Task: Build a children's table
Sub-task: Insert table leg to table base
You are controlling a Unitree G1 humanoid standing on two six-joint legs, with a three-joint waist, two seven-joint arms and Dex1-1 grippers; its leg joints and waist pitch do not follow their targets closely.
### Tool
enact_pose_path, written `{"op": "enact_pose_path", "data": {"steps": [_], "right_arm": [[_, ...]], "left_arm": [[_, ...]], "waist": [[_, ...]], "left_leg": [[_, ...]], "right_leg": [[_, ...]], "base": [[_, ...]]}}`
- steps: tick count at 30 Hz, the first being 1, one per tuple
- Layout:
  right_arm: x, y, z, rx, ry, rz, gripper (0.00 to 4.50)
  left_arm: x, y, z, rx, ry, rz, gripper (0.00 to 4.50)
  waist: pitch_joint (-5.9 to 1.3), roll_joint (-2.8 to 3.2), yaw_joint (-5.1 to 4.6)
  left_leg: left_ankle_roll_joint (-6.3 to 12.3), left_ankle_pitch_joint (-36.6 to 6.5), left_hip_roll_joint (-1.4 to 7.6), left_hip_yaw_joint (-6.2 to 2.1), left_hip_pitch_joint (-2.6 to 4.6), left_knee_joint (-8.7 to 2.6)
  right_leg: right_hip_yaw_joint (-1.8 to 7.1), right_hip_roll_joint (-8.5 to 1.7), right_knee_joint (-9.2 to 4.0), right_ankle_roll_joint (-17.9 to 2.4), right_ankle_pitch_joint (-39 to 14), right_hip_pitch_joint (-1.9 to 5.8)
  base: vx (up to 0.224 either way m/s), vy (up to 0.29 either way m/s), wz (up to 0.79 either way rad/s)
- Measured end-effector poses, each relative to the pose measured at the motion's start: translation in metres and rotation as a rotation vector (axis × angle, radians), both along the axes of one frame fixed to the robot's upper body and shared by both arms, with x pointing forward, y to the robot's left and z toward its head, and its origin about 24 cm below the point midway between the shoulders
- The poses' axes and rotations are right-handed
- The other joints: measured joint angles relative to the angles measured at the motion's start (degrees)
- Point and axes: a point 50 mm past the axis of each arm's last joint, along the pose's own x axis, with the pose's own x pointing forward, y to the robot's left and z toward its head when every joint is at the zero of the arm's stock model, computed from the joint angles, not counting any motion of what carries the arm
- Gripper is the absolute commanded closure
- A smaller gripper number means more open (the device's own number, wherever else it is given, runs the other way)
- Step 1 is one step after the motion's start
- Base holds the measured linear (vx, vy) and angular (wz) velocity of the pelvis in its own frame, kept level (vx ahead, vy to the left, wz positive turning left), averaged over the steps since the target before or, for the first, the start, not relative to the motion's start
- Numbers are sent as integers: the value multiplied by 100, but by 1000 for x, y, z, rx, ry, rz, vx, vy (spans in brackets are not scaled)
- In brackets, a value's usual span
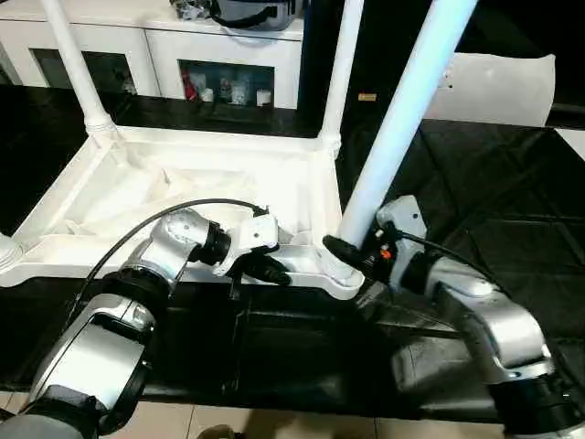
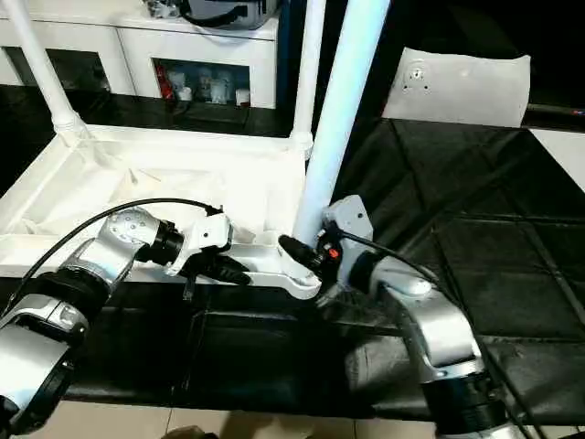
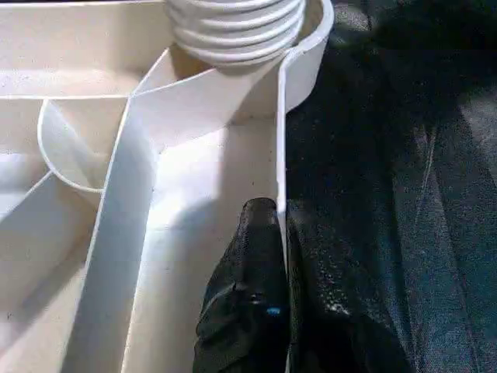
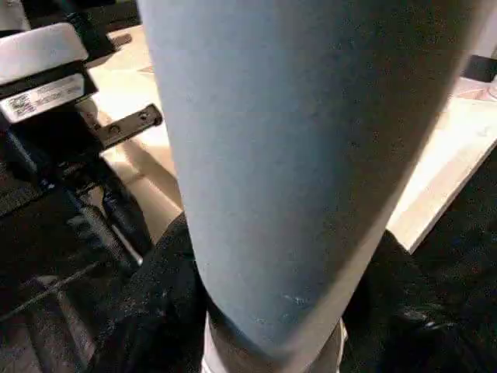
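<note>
The white tabletop [image 1: 137, 197] lies upside down on a black mat, ribbed underside up. Two white legs stand upright in its far corner sockets, one on the left [image 1: 78, 69] and one on the right [image 1: 343, 69]. A third leg [image 1: 402, 110] rises tilted from the near right corner socket [image 1: 340, 274]. My right gripper [image 1: 350, 249] is shut on this leg just above the socket. My left gripper [image 1: 270, 272] is shut on the tabletop's near rim [image 3: 281, 140], one black finger [image 3: 252, 287] on each side of the thin wall. The leg's threaded end [image 3: 237, 27] sits in the socket.
A white cabinet [image 1: 224, 55] with dark compartments stands behind the tabletop. A white pillow-like slab [image 1: 498, 87] leans at the back right. Black mat [image 1: 475, 201] stretches to the right of the tabletop, with pale floor [image 1: 274, 425] at the near edge.
</note>
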Motion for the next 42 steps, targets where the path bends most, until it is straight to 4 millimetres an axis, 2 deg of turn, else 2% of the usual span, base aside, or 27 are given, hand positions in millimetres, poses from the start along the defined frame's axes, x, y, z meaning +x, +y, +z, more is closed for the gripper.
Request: {"op": "enact_pose_path", "data": {"steps": [16,27,31,36,42], "right_arm": [[-6,-9,-1,-23,20,27,259],[-8,-6,-1,-19,23,58,259],[-1,-1,-2,14,40,68,259],[5,-3,-6,64,77,67,259],[1,-10,-12,138,101,20,259]], "left_arm": [[-2,3,0,-3,14,-1,450],[-6,8,0,-3,22,-5,450],[-7,10,1,2,26,4,450],[-7,9,1,3,25,6,450],[-7,8,1,1,18,9,450]], "waist": [[0,1,-23],[0,1,-37],[0,1,-77],[0,1,-68],[-1,11,-46]], "left_leg": [[3,1,1,1,-2,-4],[3,1,1,2,-1,-5],[3,1,1,2,0,-5],[5,1,1,2,-3,-5],[1,-1,2,2,-2,-5]], "right_leg": [[-1,0,-3,0,0,-2],[-1,0,-3,0,0,-2],[-1,1,-1,0,0,-2],[-1,0,-5,0,0,-2],[-1,0,-4,0,0,-1]], "base": [[0,0,0],[0,0,0],[0,0,0],[0,0,0],[0,0,0]]}}
